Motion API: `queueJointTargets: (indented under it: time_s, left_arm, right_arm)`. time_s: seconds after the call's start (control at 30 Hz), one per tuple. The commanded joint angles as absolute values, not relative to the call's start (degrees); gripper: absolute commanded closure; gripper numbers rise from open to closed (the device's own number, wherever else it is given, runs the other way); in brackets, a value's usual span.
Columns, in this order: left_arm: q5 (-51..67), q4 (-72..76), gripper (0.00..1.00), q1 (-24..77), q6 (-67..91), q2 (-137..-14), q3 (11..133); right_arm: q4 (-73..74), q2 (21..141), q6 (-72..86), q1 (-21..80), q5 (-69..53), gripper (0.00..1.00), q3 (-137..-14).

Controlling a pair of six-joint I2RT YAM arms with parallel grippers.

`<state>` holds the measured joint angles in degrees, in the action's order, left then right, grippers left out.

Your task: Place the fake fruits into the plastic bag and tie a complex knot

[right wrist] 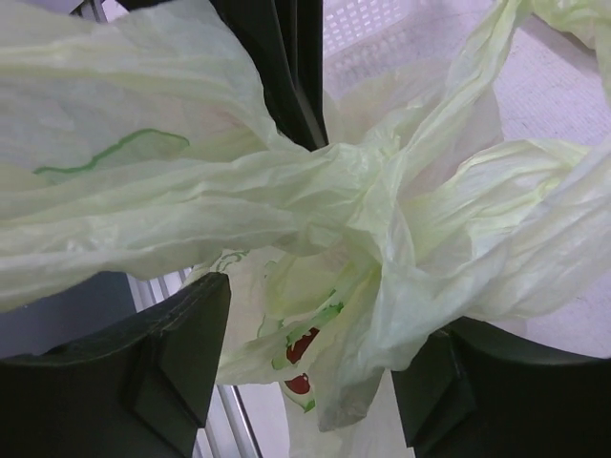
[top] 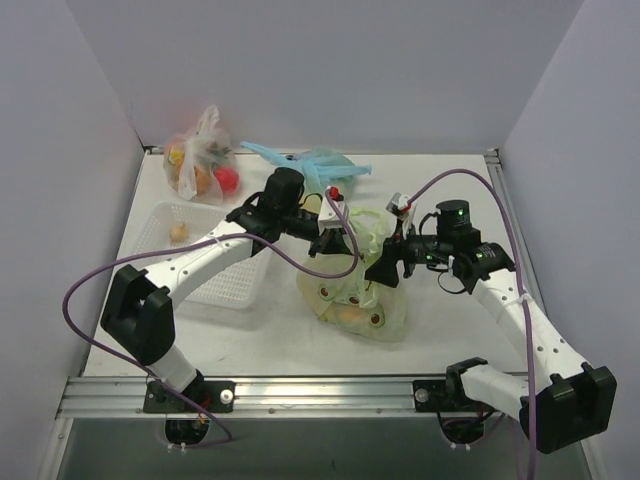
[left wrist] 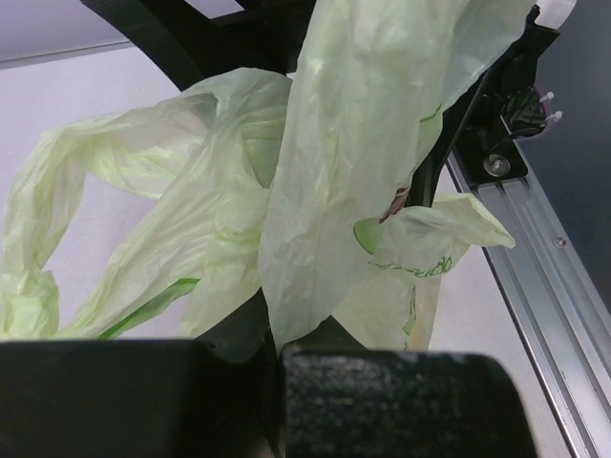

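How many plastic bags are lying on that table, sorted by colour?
Pale green bag: 1
Light blue bag: 1
Clear bag with fruit inside: 1
Total: 3

Fruits (top: 349, 312) inside bag (top: 392, 300) dim through plastic, kinds unclear.

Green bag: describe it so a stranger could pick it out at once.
On the white table, look to the middle, right of the white basket. The pale green bag sits there; the blue bag and the clear bag lie at the far edge.
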<state>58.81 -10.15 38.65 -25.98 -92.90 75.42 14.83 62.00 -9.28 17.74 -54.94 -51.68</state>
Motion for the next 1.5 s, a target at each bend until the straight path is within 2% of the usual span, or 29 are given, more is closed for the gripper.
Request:
queueJointTargets:
  time_s: [0.0, 0.03, 0.2, 0.27, 0.3, 0.33, 0.4, 0.43, 0.47, 0.5, 0.53, 0.6, 0.63, 0.73, 0.93, 0.97, 1.07, 1.1, 1.13, 1.27, 1.47]
  left_arm:
    - [59.7, -11.7, 1.0, 39.6, -27.8, -92.8, 77.3]
    - [59.5, -12.3, 1.0, 39.9, -27.8, -93.2, 77.6]
    - [57.9, -14.1, 1.0, 41.6, -29.0, -94.3, 80.1]
    - [57.7, -16.5, 0.99, 42.0, -30.8, -94.7, 80.7]
    - [57.2, -17.2, 0.98, 42.3, -31.1, -94.7, 80.9]
    - [57.4, -18.7, 0.98, 42.3, -31.6, -95.0, 81.2]
    - [57.4, -20.3, 0.96, 42.2, -32.8, -95.0, 81.3]
    - [57.4, -21.6, 0.95, 42.2, -33.2, -94.8, 81.1]
    - [57.4, -22.1, 0.94, 42.2, -34.4, -94.6, 80.9]
    - [57.3, -22.4, 0.89, 42.2, -34.8, -94.3, 80.5]
    - [57.4, -22.7, 0.85, 41.8, -35.0, -93.5, 80.1]
    - [57.5, -22.7, 0.75, 41.2, -34.9, -92.6, 79.1]
    - [57.4, -22.8, 0.6, 40.4, -34.3, -91.6, 78.9]
    - [58.5, -22.7, 0.44, 37.3, -30.2, -88.4, 78.6]
    - [59.2, -22.2, 0.33, 27.0, -24.8, -82.2, 78.6]
    - [59.0, -22.1, 0.29, 25.4, -24.6, -82.1, 78.9]
    - [58.9, -21.2, 0.26, 24.3, -23.7, -82.8, 80.5]
    - [59.8, -20.8, 0.2, 24.3, -23.7, -83.2, 81.0]
    - [60.5, -20.6, 0.2, 24.3, -23.8, -83.9, 82.1]
    - [62.9, -19.9, 0.2, 25.1, -25.7, -86.3, 84.2]
    - [62.8, -21.9, 0.2, 27.9, -35.7, -88.6, 84.7]
  right_arm:
    - [14.5, 61.3, -10.0, 18.5, -56.9, 0.34, -54.6]
    - [14.1, 61.5, -9.9, 18.9, -56.6, 0.19, -54.8]
    - [12.0, 62.8, -8.4, 19.6, -54.1, 0.16, -55.6]
    - [10.8, 63.5, -7.2, 19.8, -53.7, 0.2, -55.8]
    - [10.6, 63.6, -7.1, 19.8, -53.6, 0.23, -56.1]
    - [10.5, 63.9, -7.1, 19.8, -53.7, 0.35, -56.2]
    - [10.5, 63.9, -7.1, 19.7, -53.5, 0.49, -56.2]
    - [10.5, 63.8, -7.3, 19.7, -53.4, 0.64, -56.2]
    - [10.5, 63.6, -7.5, 19.6, -53.3, 0.72, -56.1]
    - [10.5, 63.6, -7.6, 19.6, -53.4, 0.78, -56.0]
    - [10.5, 63.5, -7.6, 19.6, -53.5, 0.88, -56.0]
    - [10.5, 63.4, -7.7, 19.4, -53.8, 1.0, -55.8]
    - [10.5, 62.9, -7.9, 19.2, -53.8, 1.0, -55.5]
    - [10.7, 61.9, -9.0, 18.6, -54.8, 1.0, -55.2]
    - [11.0, 59.0, -16.4, 18.7, -59.6, 1.0, -52.7]
    - [11.0, 58.7, -17.7, 18.8, -60.1, 1.0, -52.6]
    - [12.3, 58.5, -23.8, 19.5, -60.6, 1.0, -52.8]
    - [14.4, 58.7, -25.6, 19.7, -60.9, 1.0, -54.0]
    - [15.4, 59.3, -29.1, 19.9, -61.0, 1.0, -54.7]
    - [20.1, 61.0, -36.1, 21.1, -61.4, 1.0, -57.6]
    - [22.1, 62.2, -38.6, 22.1, -61.5, 1.0, -58.9]
